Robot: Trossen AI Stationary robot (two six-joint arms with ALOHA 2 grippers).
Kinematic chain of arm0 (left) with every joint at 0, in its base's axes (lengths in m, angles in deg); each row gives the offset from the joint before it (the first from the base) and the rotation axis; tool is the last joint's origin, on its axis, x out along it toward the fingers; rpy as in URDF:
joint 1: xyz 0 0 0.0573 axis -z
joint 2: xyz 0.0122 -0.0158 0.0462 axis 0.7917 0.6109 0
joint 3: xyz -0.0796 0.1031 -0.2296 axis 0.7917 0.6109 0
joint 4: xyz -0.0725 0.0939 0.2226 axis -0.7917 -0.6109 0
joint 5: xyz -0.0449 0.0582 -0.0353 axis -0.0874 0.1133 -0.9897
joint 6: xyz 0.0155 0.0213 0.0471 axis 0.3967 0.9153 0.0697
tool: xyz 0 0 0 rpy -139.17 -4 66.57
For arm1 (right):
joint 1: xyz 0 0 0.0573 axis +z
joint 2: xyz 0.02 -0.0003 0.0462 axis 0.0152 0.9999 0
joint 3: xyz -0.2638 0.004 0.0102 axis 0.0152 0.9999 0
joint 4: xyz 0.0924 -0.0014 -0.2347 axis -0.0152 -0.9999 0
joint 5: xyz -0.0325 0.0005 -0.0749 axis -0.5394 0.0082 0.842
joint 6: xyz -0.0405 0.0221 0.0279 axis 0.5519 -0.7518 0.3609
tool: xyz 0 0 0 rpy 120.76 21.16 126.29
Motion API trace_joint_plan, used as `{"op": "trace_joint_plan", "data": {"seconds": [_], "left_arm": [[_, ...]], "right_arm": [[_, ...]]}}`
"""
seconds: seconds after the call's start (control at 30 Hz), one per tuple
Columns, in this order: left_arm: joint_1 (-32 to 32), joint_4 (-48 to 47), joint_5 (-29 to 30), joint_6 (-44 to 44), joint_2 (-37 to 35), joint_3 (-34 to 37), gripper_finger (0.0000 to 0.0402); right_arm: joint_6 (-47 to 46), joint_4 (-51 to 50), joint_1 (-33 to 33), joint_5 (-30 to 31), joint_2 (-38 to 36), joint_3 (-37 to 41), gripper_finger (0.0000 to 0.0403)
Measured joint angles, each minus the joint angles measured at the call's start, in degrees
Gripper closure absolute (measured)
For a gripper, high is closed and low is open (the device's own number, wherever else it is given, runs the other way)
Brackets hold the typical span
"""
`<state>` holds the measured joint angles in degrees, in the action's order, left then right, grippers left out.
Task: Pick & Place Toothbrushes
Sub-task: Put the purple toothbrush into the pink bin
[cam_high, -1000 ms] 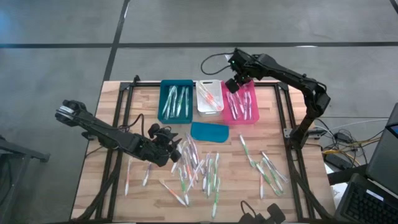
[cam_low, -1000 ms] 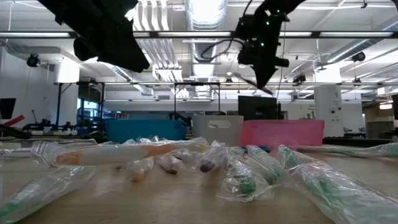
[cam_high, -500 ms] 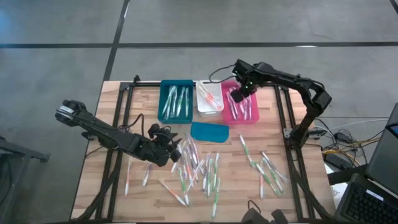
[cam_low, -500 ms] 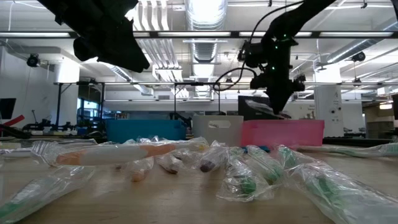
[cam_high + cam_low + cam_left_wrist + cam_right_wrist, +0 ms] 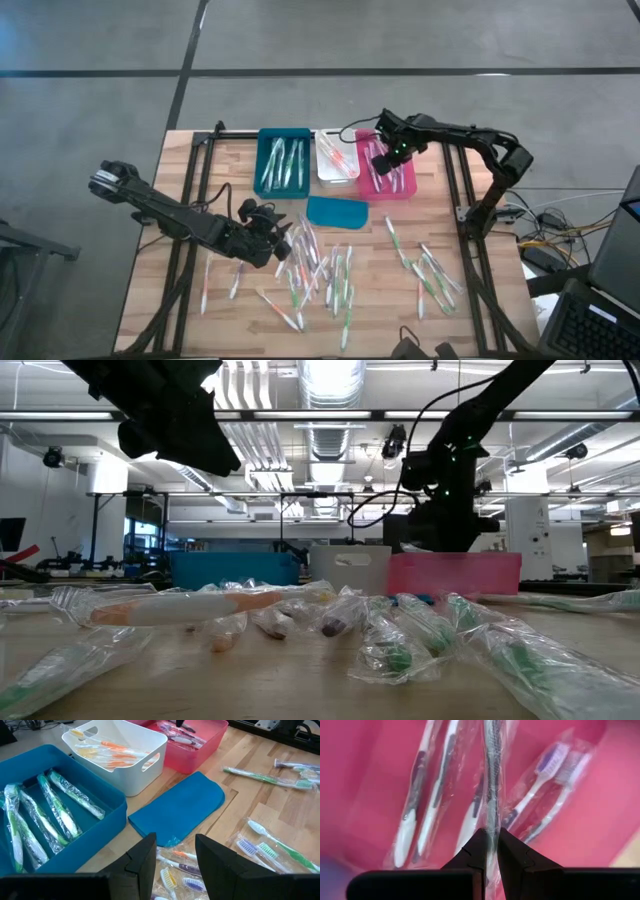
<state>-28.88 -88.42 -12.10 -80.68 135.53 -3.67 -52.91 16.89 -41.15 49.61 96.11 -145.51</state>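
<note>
- Right pincer (image 5: 381, 163) sits low inside the pink bin (image 5: 405, 186) at the worktop's far edge; its jaws are clamped on a wrapped toothbrush (image 5: 492, 780), which hangs over other wrapped toothbrushes lying on the bin floor.
- Left pincer (image 5: 270, 232) hovers over the worktop's middle, near the left edge of the loose pile; jaws part-way apart, nothing between them; fingers (image 5: 145, 865) frame wrapped toothbrushes of the pile.
- Loose toothbrushes (image 5: 320, 275) lie scattered from the middle of the worktop toward its near edge; a second cluster (image 5: 430, 268) lies nearer the right edge; a few strays (image 5: 206, 290) lie toward the left edge.
- Three bins stand side by side along the far edge: teal bin (image 5: 264, 186) holding green-accented toothbrushes; white bin (image 5: 322, 170) holding orange-accented ones; pink bin on the right.
- Flat teal piece lies just in front of the white and pink bins, flat on the wood.
- Low view: wrapped toothbrushes fill the foreground; right arm reaches down behind the pink bin's wall.
</note>
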Motion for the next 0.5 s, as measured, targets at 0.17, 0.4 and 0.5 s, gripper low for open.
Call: {"op": "trace_joint_plan", "data": {"seconds": [0.17,0.4,0.5], "left_arm": [[0.0,0.2,0.0,-0.1,0.0,0.0,0.0259],[0.0,0.4,0.0,-0.1,0.0,0.0,0.0259],[0.0,0.4,0.0,-0.1,0.0,0.0,0.0259]], "right_arm": [[-0.4,2.9,-0.6,-1.5,0.0,3.5,0.038],[-0.2,6.4,-1.5,-3.7,0.0,6.5,0.038],[0.0,6.7,-1.5,-3.7,0.0,6.9,0.0371]]}}
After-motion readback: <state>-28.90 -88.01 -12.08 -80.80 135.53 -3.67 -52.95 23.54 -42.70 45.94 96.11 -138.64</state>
